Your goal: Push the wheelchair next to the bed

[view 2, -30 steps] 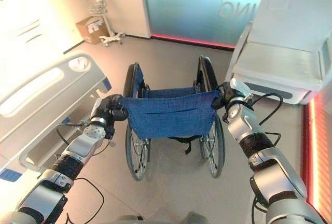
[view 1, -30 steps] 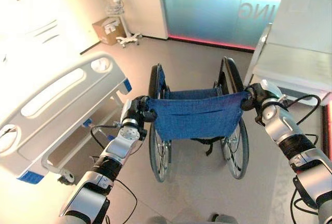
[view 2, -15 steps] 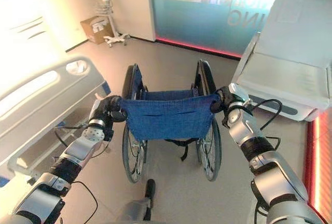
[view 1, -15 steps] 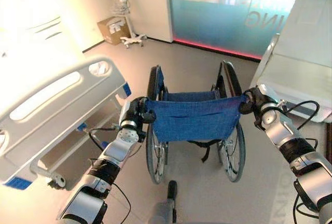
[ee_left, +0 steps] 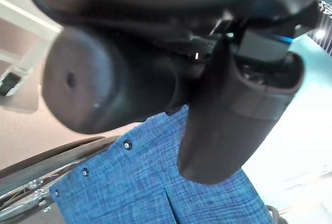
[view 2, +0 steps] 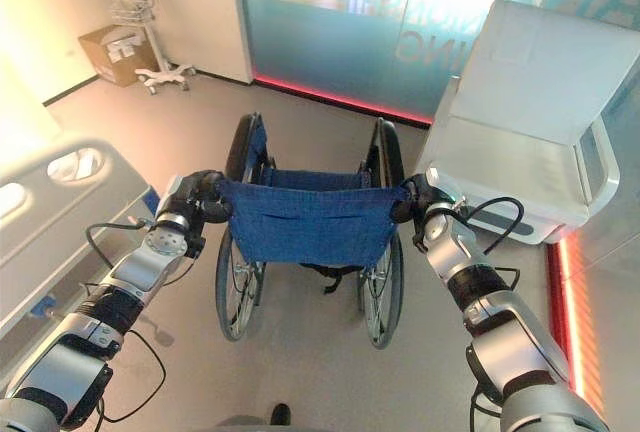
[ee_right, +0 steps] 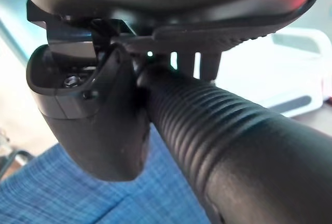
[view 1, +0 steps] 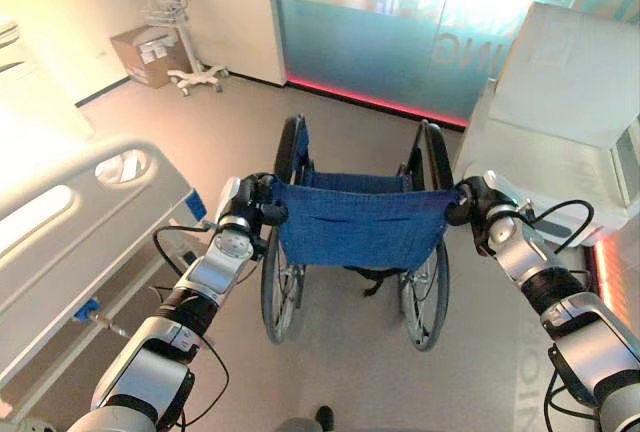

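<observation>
Forward we have rolled the blue-fabric-backed wheelchair (view 1: 358, 227) alongside the white rail-sided bed (view 1: 70, 207).
Our left hand (view 1: 252, 214) and right hand (view 1: 468, 204) each clasp a black push handle.

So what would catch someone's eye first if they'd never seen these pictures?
The wheelchair with its blue fabric back stands mid-floor, a robot hand curled on each push handle: left robot hand, right robot hand. A white bed rail lies to the robot's left, and a white armchair to its right.
</observation>
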`<state>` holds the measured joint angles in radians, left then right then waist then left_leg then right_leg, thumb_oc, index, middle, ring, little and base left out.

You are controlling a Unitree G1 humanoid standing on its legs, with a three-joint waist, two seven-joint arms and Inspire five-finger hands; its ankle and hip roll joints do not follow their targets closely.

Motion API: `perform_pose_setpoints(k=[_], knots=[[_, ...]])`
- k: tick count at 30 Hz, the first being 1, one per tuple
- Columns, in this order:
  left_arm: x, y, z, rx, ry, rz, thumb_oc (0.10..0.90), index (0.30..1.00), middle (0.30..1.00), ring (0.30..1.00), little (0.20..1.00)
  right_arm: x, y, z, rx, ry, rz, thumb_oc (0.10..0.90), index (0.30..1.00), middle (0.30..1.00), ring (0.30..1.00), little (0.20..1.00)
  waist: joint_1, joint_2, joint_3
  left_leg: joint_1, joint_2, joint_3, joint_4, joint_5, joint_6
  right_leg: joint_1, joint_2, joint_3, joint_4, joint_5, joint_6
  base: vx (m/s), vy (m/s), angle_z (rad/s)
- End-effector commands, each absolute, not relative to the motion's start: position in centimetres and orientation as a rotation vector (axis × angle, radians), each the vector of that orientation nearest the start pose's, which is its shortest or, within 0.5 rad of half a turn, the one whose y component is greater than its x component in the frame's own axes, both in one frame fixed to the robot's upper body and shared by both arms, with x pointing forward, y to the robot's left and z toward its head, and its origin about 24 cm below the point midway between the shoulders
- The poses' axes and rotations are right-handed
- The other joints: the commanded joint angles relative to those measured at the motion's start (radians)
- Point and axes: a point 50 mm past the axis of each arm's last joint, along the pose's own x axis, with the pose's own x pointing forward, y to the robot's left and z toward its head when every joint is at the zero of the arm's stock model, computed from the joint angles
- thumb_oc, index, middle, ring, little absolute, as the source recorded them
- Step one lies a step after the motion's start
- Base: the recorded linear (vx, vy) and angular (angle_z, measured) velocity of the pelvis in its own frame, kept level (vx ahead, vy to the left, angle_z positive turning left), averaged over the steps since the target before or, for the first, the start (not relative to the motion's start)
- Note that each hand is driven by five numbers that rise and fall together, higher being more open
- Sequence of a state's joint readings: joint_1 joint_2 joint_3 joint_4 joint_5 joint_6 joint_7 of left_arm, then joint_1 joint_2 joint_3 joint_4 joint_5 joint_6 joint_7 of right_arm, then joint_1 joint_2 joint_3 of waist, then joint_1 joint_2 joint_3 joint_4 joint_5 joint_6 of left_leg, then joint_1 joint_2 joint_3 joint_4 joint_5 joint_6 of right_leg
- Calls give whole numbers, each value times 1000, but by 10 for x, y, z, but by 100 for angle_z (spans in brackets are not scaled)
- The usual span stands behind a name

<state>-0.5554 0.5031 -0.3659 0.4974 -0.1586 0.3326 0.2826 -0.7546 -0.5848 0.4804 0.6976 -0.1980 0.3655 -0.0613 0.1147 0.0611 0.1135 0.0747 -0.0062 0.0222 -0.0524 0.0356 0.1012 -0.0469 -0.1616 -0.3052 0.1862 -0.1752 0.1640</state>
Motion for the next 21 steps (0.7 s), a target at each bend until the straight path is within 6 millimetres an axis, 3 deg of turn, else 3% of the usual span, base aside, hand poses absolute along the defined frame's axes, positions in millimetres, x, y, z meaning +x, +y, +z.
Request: perform_pose_setpoints(k=[1, 5, 7, 8, 11, 13, 17, 21], knots=[[306, 233, 7, 627, 502, 74, 400, 300, 300, 300, 300, 366, -268, 107, -1146, 328, -70, 400, 300, 300, 300, 300, -8, -67, 27, -36, -65, 54, 108, -146, -78, -71, -93, 52, -144, 327, 24, 401, -338, 66], [305, 234, 5, 615, 505, 72, 400, 300, 300, 300, 300, 367, -267, 116, -1169, 292, -96, 400, 300, 300, 300, 300, -22, -68, 33, -28, -69, 17, 157, -205, -67, -88, -112, 109, -174, 341, 33, 328, -318, 69], [303, 234, 4, 615, 507, 65, 400, 300, 300, 300, 300, 369, -265, 122, -1200, 265, -107, 400, 300, 300, 300, 300, -24, -72, 33, -33, -66, 5, 186, -218, -66, -89, -102, 126, -130, 321, 34, 280, -388, 59], [300, 232, 0, 613, 514, 57, 400, 300, 300, 300, 300, 369, -267, 127, -1208, 246, -113, 400, 300, 300, 300, 300, -28, -75, 28, -42, -57, -4, 225, -226, -73, -81, -73, 134, -102, 271, 32, 223, -326, 51], [289, 236, -11, 594, 558, 76, 400, 300, 300, 300, 300, 369, -262, 132, -1215, 225, -93, 400, 300, 300, 300, 300, -31, -82, 23, -34, -9, 19, 281, -242, -92, -84, -48, 84, -9, 191, 16, 339, -475, 91], [285, 237, -16, 591, 575, 76, 400, 300, 300, 300, 300, 367, -263, 130, -1228, 229, -86, 400, 300, 300, 300, 300, -32, -89, 21, -19, 19, 25, 309, -248, -108, -70, -42, 55, -1, 174, -6, 245, -327, 18], [279, 234, -26, 551, 608, 65, 400, 300, 300, 300, 300, 367, -270, 129, -1285, 223, -94, 400, 300, 300, 300, 300, -39, -97, 7, 4, 85, 45, 448, -173, -140, -29, 2, 2, -8, 134, -74, 291, -399, 25], [277, 224, -33, 553, 613, 22, 400, 300, 300, 300, 300, 365, -279, 129, -1302, 236, -124, 400, 300, 300, 300, 300, -35, -97, 10, -36, 87, 80, 509, -116, -156, 30, 27, -48, -29, 103, -107, 217, -290, 39]])
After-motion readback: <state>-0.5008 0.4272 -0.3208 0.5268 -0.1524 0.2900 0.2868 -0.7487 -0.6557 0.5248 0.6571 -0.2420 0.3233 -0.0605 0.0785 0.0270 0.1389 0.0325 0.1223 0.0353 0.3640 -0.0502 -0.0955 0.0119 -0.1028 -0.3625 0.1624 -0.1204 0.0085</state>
